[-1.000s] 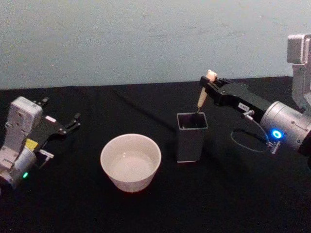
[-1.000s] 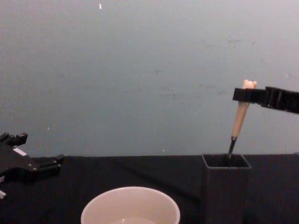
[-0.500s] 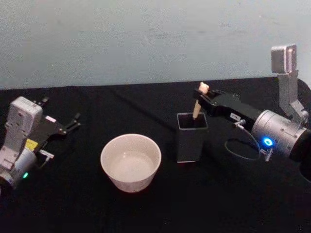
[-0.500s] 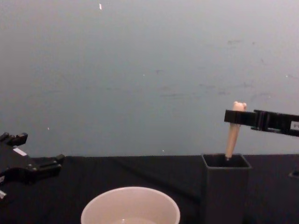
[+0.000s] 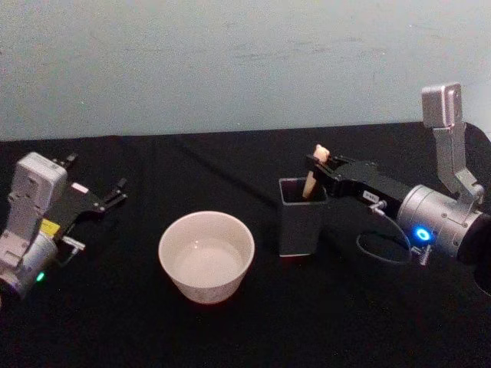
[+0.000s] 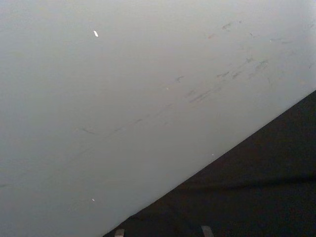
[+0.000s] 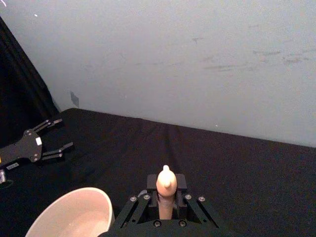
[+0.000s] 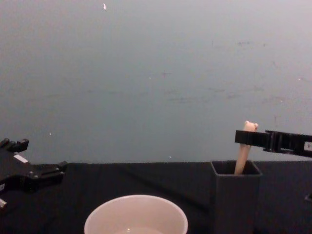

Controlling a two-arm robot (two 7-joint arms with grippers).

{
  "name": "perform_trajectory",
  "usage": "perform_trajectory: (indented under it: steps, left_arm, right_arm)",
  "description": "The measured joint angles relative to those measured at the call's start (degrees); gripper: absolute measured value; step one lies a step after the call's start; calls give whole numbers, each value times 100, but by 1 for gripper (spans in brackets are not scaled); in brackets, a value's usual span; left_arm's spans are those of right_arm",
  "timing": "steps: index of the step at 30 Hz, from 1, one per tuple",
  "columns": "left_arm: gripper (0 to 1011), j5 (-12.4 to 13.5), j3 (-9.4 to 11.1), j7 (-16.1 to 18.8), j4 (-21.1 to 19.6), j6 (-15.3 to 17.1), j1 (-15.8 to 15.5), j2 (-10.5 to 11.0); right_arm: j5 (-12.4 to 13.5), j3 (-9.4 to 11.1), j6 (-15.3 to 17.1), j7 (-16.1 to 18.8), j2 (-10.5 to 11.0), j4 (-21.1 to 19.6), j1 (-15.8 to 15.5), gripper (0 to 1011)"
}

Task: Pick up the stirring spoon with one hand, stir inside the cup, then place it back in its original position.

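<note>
The stirring spoon (image 5: 313,173) stands in the dark grey holder box (image 5: 301,217); its beige handle and bear head stick out above the rim, its bowl is hidden inside. My right gripper (image 5: 317,163) is shut on the handle just under the head, also seen in the chest view on the spoon (image 8: 245,147) and in the right wrist view on the handle (image 7: 166,190). The cream-white cup (image 5: 206,255) sits left of the box, with liquid inside. My left gripper (image 5: 106,194) rests open at the table's left side.
A black cloth covers the table (image 5: 230,330), and a pale wall (image 5: 230,61) runs behind it. A loop of cable (image 5: 381,238) hangs under my right wrist. Free cloth lies in front of the cup and the box.
My right gripper has come down with the spoon, sinking it deeper into the holder box. The left arm has stayed still.
</note>
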Motion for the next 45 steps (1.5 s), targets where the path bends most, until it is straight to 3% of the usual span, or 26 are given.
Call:
perform_trajectory:
  steps: [45]
  left_arm:
    - [1001, 0, 0, 0, 0, 0, 0, 0]
  right_arm:
    - [125, 58, 171, -127, -2, -16, -116, 214]
